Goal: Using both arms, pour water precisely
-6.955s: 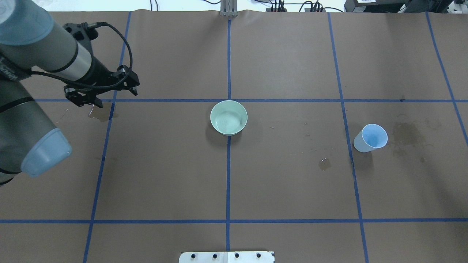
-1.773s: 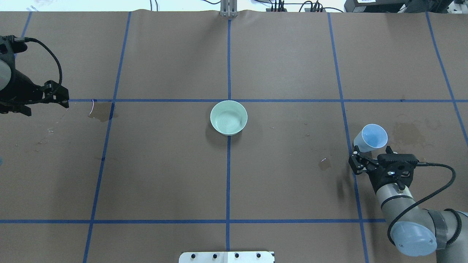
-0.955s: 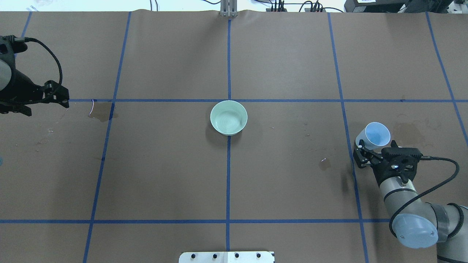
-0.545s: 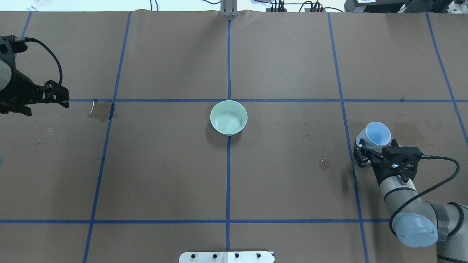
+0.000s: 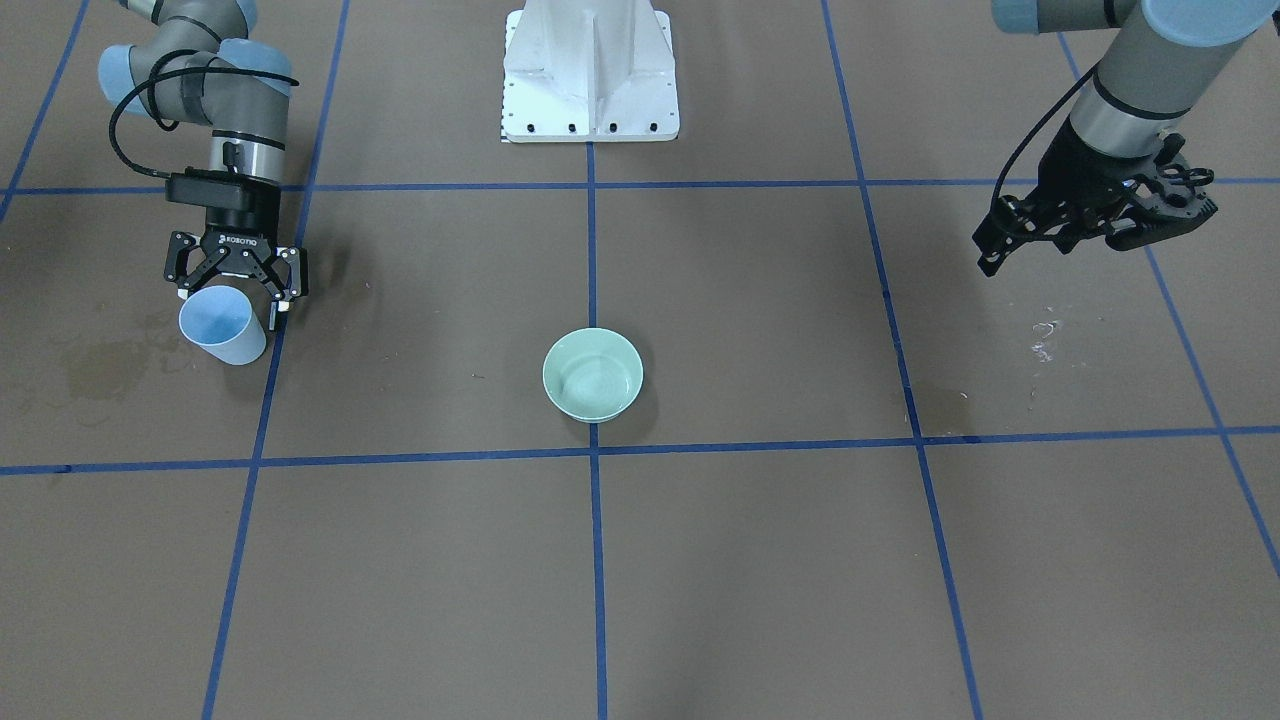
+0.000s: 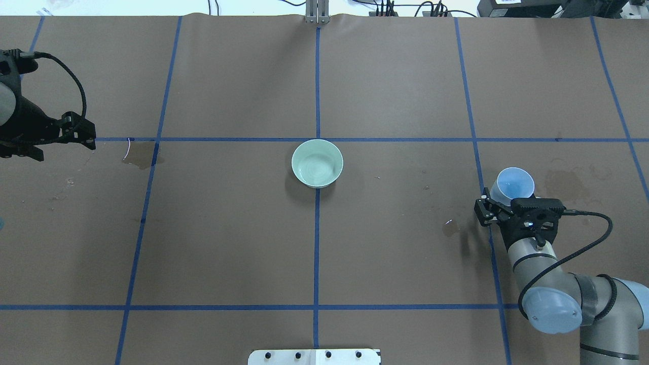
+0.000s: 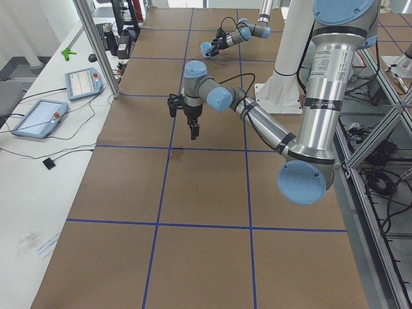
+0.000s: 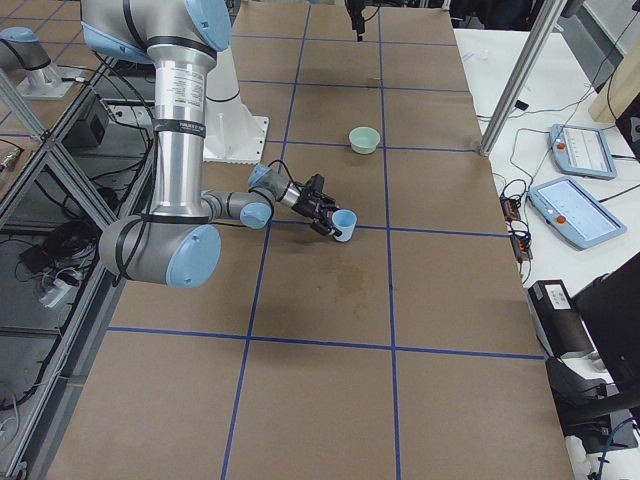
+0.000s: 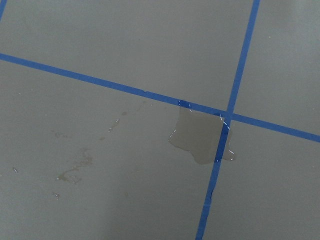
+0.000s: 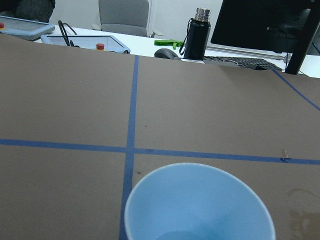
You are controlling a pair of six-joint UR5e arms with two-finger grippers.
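Note:
A light-blue cup (image 6: 515,182) sits at the table's right, and my right gripper (image 6: 499,205) is open at its upper body from the near side. In the front view the fingers (image 5: 274,308) flank the blue cup (image 5: 222,326). The right wrist view looks into the cup (image 10: 197,205); a darker patch at its bottom may be water. A pale-green bowl (image 6: 317,163) stands at the centre with faint ripples inside. My left gripper (image 6: 66,151) hangs open and empty over the table's left edge, also seen as the left gripper (image 5: 1085,245).
Wet patches lie on the brown paper: a puddle (image 6: 142,154) at the left tape crossing, also the puddle (image 9: 200,140), a small spot (image 6: 450,228) and a damp stain (image 6: 565,183) beside the cup. The white pedestal (image 5: 590,70) stands on the near side of the bowl.
My right arm came in and reached the cup, and in the last half second nudged it slightly left. The left arm withdrew to the left edge earlier and has stayed still since.

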